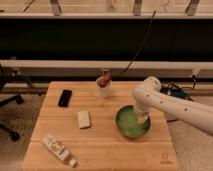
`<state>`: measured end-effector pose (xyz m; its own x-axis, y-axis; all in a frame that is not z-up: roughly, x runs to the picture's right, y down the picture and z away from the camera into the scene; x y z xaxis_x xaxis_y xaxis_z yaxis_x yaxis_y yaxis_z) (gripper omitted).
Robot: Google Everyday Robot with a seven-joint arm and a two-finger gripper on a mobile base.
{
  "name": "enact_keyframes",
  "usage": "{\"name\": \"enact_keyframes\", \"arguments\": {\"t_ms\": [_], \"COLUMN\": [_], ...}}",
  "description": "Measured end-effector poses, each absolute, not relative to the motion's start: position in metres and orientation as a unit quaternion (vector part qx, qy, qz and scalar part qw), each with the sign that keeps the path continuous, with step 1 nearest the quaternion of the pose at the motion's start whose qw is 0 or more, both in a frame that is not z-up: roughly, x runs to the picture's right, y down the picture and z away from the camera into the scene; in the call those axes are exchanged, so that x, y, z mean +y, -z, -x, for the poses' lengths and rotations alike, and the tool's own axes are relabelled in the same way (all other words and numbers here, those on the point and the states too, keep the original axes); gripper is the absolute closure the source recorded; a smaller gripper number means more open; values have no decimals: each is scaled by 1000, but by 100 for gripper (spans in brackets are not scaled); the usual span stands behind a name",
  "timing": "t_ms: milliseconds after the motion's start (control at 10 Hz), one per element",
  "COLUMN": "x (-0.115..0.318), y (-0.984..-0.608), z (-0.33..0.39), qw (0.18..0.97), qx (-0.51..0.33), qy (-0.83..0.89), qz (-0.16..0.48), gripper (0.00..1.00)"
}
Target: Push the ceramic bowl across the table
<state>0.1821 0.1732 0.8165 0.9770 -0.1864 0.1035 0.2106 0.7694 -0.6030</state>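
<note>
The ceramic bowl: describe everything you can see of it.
The ceramic bowl is wide, shallow and round, glossy green with a darker rim, and looks glazed. It stands upright on the right half of the table, apart from the other small objects. Nothing can be made out inside it except the gripper, which reaches down from the white arm into its right side, against or just beside the inner wall; actual contact cannot be confirmed.

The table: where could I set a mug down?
Bare table lies in front, between the bottle and the ceramic bowl, and between phone and cup. Crowded right: the gripper dips into the bowl.
</note>
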Motion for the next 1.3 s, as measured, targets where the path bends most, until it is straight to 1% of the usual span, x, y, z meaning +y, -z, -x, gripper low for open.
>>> {"name": "enact_keyframes", "arguments": {"t_ms": [100,200,300,400,500,800,1300], "x": [175,176,176,175,174,165,134], "y": [-821,-823,-826,-828,-829,-836,-862], "z": [-179,-180,-180,-179,-177,-177,-189], "qw": [939,937,936,935,935,936,942], "qx": [-25,-26,-30,-33,-36,-43,-43], "qy": [106,106,104,105,106,100,82], "qz": [327,331,335,336,338,335,321], "gripper": [74,82,94,99,100,100,100]}}
